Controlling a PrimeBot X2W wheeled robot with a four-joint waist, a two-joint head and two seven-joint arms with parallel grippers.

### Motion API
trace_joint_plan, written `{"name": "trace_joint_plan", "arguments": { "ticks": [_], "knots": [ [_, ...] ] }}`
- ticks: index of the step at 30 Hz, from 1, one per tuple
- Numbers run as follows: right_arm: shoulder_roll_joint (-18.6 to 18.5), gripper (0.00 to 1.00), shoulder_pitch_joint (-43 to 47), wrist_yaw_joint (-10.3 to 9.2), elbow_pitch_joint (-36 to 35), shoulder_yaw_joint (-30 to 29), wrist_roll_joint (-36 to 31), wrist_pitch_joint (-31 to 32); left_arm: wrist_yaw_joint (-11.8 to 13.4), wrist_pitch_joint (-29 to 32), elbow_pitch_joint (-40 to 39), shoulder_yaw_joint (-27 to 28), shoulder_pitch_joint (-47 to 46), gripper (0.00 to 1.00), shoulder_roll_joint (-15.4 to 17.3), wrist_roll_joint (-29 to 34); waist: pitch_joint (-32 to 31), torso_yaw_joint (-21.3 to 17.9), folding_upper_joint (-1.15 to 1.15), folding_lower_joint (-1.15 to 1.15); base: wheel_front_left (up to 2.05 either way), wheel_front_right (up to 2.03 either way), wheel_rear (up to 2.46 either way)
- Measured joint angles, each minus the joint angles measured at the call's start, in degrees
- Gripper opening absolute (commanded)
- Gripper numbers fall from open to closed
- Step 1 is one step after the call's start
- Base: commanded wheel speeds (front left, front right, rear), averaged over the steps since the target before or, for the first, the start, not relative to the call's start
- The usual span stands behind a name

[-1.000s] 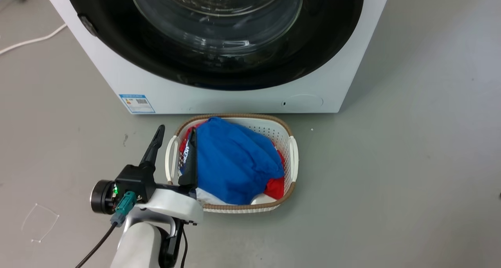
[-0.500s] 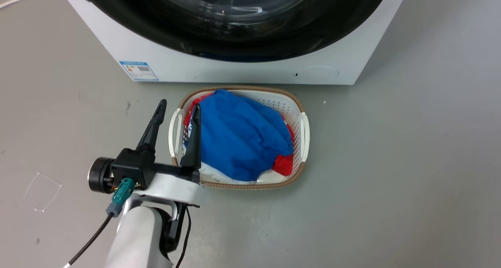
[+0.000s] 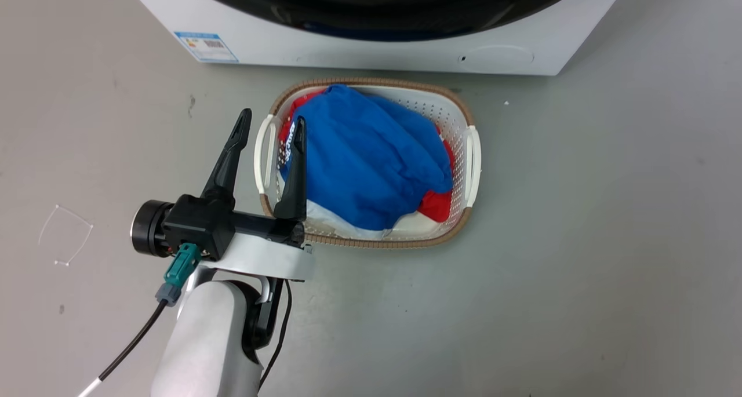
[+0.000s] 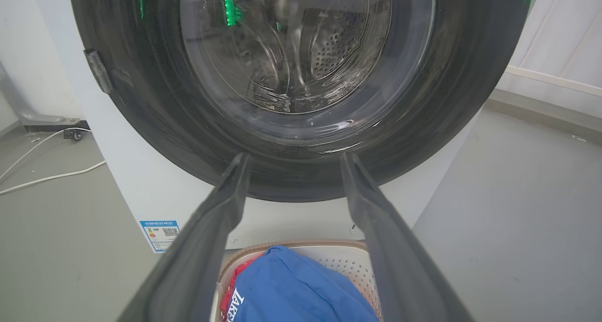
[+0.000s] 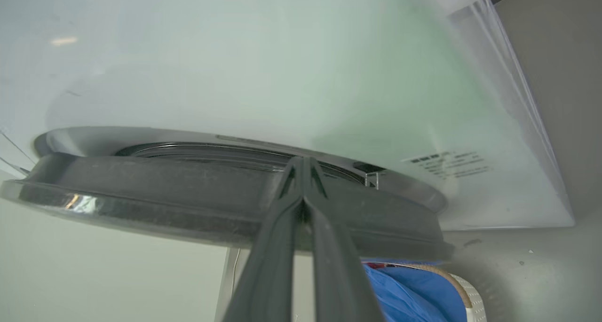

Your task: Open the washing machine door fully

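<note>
- Three views catch the washing machine door, each differently. The left wrist view meets it face on: a glossy black ring nearly as wide as the washing machine, standing slightly ajar from its front.
- Its bulging clear window fills the middle, with the perforated steel drum visible through the glass and green glints near the top.
- A small grey tab sits on the door's rim, on the machine's label side.
- The right wrist view shows the door edge-on: a thick dark rim standing out from the machine's white front, with a silvery ring behind it. It is not latched.
- The head view shows the door's lowest arc and the machine's base, with a blue label and a round hatch.
- The right gripper has its jaws pressed together on nothing. The tips lie across the door's rim in its own view, and I cannot tell whether they touch it.
- The left gripper is held out before the machine and aimed at the door, its jaws spread wide and empty.
- A laundry basket stands on the floor just before the machine's base, heaped with blue cloth over red and white.
- White cables trail on the floor beside the machine's label side.
</note>
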Motion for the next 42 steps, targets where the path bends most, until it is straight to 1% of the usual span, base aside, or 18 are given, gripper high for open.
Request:
{"name": "trace_joint_plan", "arguments": {
  "ticks": [9, 19, 30, 42],
  "knots": [
    [1.4, 0.0, -2.7, 0.02, 2.4, -0.7, -1.0, -0.5, 0.4, 0.0, -0.5, -1.1, -1.3, 1.0, -0.1, -0.5, 3.0, 0.9, 0.0, 0.0, 0.0, 0.0, 0.0],
    [1.5, 0.0, -2.7, -0.08, 1.1, -1.6, 0.5, 3.4, 0.5, 0.0, -0.2, -1.1, -1.8, 1.0, 0.0, -0.2, 3.2, 0.6, 0.0, 0.0, 0.0, 0.0, 0.0],
    [1.0, 0.0, 1.7, -0.08, -2.0, -1.9, 2.0, 11.6, 0.4, 0.0, 0.8, -0.6, -1.0, 1.0, 0.0, 0.0, 0.8, -0.2, 0.0, -0.01, 0.0, 0.0, 0.0],
    [2.0, 0.0, 11.0, -0.08, -4.5, -2.2, 4.4, 20.1, 0.4, 0.0, 2.2, -1.2, 1.8, 1.0, 0.0, -0.5, -4.7, -0.6, 0.0, -0.01, 0.0, 0.0, 0.0]
  ]
}}
